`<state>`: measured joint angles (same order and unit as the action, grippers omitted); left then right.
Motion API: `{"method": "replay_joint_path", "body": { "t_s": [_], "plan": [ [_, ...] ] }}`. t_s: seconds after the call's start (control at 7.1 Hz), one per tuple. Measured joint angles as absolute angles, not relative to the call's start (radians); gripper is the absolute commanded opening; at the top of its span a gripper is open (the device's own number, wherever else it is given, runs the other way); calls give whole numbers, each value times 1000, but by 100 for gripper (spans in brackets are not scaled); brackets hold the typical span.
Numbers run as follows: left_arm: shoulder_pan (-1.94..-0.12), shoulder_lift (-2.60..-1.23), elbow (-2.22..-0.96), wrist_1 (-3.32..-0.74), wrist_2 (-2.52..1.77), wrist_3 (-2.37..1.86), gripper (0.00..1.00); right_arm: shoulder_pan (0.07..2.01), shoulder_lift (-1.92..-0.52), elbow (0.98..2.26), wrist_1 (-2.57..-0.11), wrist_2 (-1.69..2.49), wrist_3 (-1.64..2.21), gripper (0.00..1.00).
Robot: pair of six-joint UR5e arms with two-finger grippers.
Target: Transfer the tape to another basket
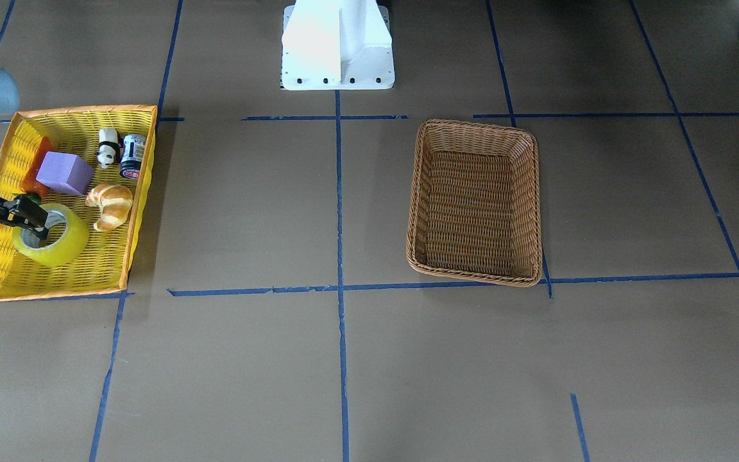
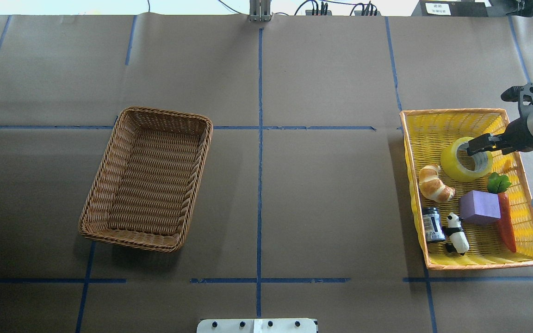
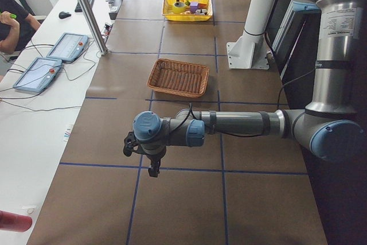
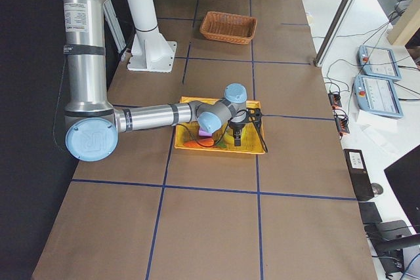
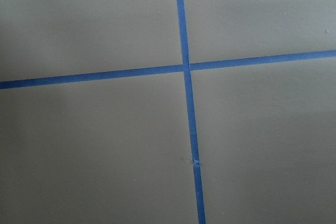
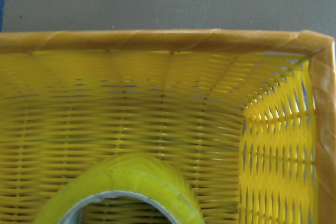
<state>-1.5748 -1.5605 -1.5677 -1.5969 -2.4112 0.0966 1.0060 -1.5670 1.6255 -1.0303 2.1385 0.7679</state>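
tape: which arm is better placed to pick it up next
Right. Its hand is right at the tape in the yellow tray. The left hand hangs over bare table at the other end, beyond the basket.

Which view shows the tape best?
Overhead exterior: the tape shows nearly whole in the yellow tray, the right gripper at its core. Front-facing: gripper partly covers it; right wrist only its top arc; side views tiny; left wrist none.

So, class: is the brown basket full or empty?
Empty. The brown basket shows only bare weave inside; the tape lies in the yellow tray.
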Motion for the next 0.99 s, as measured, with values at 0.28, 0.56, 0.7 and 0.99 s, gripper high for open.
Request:
{"method": "replay_joint_path", "body": {
  "t_s": [0.28, 0.56, 0.7, 0.99],
  "plan": [
    [-1575, -1560, -1570, -1597, -2412, 97, 100, 997, -1568, 1622, -1030, 2136, 769, 100],
    [-1575, -1560, -1571, -1597, -2414, 97, 100, 991, -1566, 1602, -1030, 2137, 769, 84],
    [-1575, -1560, -1571, -1597, -2414, 98, 100, 990, -1562, 1594, -1029, 2137, 770, 44],
    [-1575, -1560, -1571, -1597, -2414, 99, 100, 990, -1559, 1594, -1028, 2139, 770, 2]
  ]
}}
